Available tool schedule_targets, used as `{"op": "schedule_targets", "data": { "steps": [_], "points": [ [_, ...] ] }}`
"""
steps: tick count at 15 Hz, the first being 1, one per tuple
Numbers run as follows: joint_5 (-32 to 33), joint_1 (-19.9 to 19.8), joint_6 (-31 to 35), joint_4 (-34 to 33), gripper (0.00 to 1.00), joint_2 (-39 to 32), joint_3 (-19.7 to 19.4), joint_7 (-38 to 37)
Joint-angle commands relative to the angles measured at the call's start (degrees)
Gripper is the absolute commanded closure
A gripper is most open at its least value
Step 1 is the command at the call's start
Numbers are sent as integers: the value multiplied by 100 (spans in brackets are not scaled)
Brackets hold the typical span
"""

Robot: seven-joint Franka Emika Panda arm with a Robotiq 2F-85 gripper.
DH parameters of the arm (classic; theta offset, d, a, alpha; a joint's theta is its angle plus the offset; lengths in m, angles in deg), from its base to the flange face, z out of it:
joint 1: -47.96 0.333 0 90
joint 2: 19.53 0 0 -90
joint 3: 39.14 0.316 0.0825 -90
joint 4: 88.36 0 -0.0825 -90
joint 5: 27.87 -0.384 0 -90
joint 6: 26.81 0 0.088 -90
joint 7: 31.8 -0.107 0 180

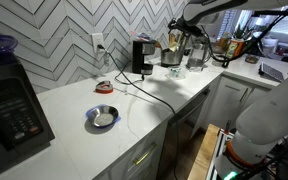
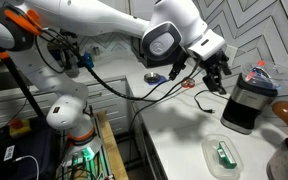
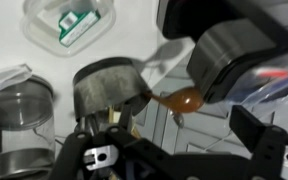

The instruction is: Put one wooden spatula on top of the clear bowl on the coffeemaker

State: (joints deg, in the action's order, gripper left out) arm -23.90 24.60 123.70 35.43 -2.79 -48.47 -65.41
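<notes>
The utensil pot (image 1: 172,56) stands on the white counter, right of the black coffeemaker (image 1: 139,55), with pale wooden utensils (image 1: 173,41) sticking up from it. In the wrist view the pot (image 3: 109,85) is below me, and a brown wooden spoon (image 3: 179,100) stands in it, leaning toward the coffeemaker (image 3: 244,60). A clear bowl with a red item (image 2: 259,78) sits on the coffeemaker (image 2: 246,105). My gripper (image 3: 179,150) is open and empty, hovering above the pot and coffeemaker; it shows in both exterior views (image 2: 216,80) (image 1: 178,40). I cannot single out one spatula.
A clear container with a green item (image 2: 222,152) lies on the counter near the pot. Glass jars (image 3: 19,110) stand beside the pot. A small metal bowl (image 1: 102,117) sits mid-counter. A big black appliance (image 1: 9,110) is at the far end. A power cord (image 1: 149,92) crosses the counter.
</notes>
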Motion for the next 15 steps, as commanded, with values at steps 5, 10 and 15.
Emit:
{"op": "schedule_targets", "data": {
  "steps": [5, 10, 15],
  "points": [
    [453, -382, 302, -704, 0, -567, -326, -533],
    [677, -400, 359, -649, 0, -519, -216, -768],
    [762, -383, 482, -929, 0, -1175, -248, -1993]
  ]
}}
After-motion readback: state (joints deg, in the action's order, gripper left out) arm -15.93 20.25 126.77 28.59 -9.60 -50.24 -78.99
